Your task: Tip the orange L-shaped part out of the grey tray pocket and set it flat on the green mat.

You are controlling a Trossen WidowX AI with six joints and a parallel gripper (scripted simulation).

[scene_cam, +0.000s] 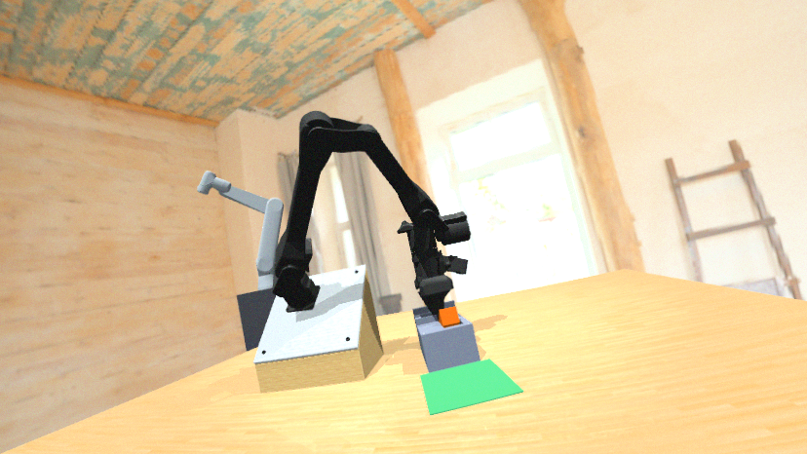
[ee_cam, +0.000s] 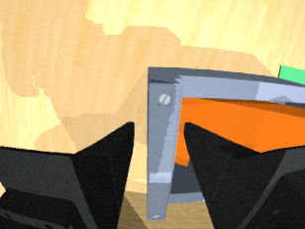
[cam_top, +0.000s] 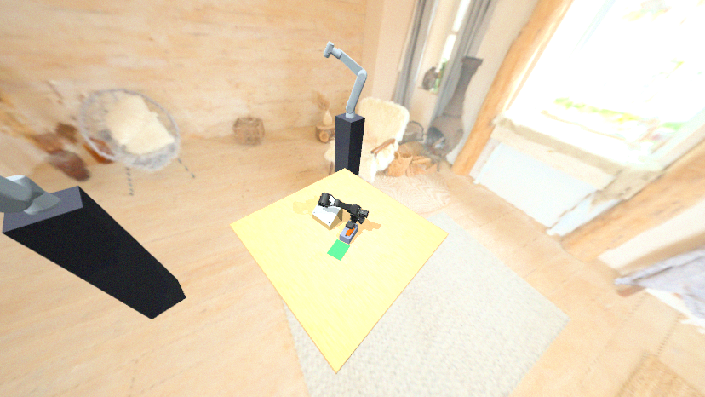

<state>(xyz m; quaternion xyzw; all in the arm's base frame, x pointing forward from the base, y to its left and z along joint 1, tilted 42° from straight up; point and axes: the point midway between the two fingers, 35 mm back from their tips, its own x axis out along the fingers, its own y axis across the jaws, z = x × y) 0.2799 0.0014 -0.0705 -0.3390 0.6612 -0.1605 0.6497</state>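
Observation:
The orange part (cam_top: 350, 231) (scene_cam: 449, 317) (ee_cam: 238, 120) sits tilted in the grey tray (cam_top: 346, 238) (scene_cam: 451, 347) (ee_cam: 160, 158). Its end nearest the green mat (cam_top: 338, 250) (scene_cam: 471, 386) (ee_cam: 293, 74) stands up above the tray rim; its L-shaped end is low in the pocket. My gripper (scene_cam: 439, 312) (ee_cam: 159, 128) is partly open and holds nothing. In the wrist view its right finger is down over the L-shaped end, and its left finger is outside the tray's end wall. Contact under the fingertip is hidden. The mat lies flat beside the tray with nothing on it.
The arm's base stands on a sloped wooden block with a pale top plate (cam_top: 326, 215) (scene_cam: 332, 326), beside the tray. The wooden table (cam_top: 340, 305) (scene_cam: 649, 360) carries them. Grey arms on dark pedestals (cam_top: 348, 142) stand beyond the table.

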